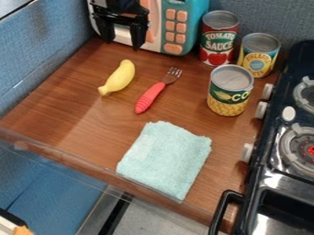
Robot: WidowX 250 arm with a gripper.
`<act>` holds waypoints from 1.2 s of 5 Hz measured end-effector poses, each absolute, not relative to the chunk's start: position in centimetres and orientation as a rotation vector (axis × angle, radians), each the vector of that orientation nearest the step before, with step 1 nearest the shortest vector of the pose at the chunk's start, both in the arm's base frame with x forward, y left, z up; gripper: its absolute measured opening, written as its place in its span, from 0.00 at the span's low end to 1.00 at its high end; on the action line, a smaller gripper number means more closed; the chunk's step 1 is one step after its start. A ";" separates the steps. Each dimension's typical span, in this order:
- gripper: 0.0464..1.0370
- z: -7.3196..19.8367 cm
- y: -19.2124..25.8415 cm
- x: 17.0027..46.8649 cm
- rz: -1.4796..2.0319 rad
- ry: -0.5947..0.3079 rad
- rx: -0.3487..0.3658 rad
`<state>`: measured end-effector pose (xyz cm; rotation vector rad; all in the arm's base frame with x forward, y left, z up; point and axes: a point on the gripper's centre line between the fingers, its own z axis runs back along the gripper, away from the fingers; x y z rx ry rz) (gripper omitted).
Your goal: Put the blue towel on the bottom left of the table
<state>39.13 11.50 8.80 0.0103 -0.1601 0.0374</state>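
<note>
Hiding some of the toy microwave, the gripper had its fingers apart. The blue towel lay by the table's bottom edge — fork and banana sat behind it.

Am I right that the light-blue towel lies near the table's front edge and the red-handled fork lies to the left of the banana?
The camera view shows the red-handled fork to the right of the banana, not left; the towel is as you say.

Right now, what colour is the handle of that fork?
The fork's handle is red, seen best in the camera view.
</note>
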 end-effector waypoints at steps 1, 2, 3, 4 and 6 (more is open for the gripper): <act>0.96 6.7 11.2 38.6 0.039 -0.118 -0.004; 0.96 5.0 7.8 34.8 -0.020 -0.104 -0.030; 0.96 5.8 4.3 31.4 -0.097 -0.128 -0.029; 0.96 4.4 2.0 27.9 -0.148 -0.094 -0.037; 0.96 2.4 -2.0 26.3 -0.194 -0.070 -0.048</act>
